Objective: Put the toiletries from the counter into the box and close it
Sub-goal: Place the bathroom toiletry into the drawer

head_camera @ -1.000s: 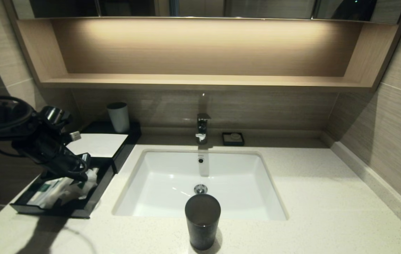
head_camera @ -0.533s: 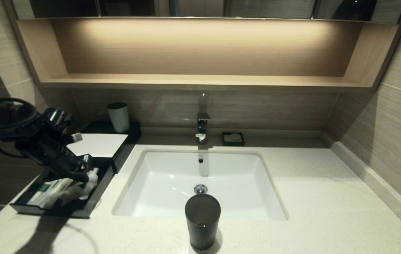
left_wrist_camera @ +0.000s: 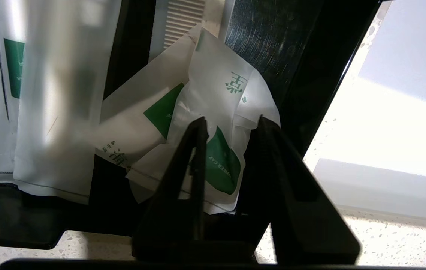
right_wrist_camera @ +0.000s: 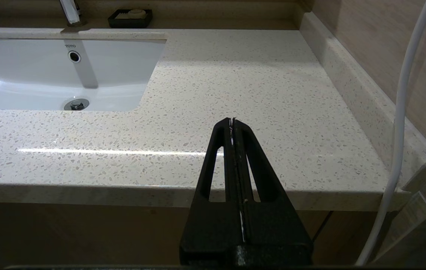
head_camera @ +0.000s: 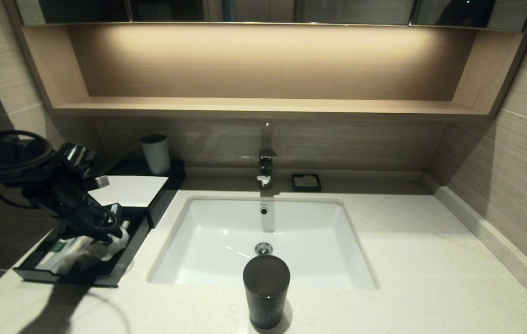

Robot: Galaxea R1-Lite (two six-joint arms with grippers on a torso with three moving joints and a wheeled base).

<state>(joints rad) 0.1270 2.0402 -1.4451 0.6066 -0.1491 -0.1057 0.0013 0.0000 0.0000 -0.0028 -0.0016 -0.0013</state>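
Left gripper (left_wrist_camera: 231, 123), fingers parted, hovers over the white sachet (left_wrist_camera: 213, 150) in the box's (head_camera: 119, 266) open drawer, far left, apparently releasing it.

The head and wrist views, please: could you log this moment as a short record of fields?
left gripper: open, over the pulled-out drawer
sachet: white with green label, lying in the drawer below the fingers, not gripped
box: drawer open, white packets inside
right gripper: shut, parked off the counter's front edge
tumbler: dark, upright in front of the sink
soap dish: beside the tap
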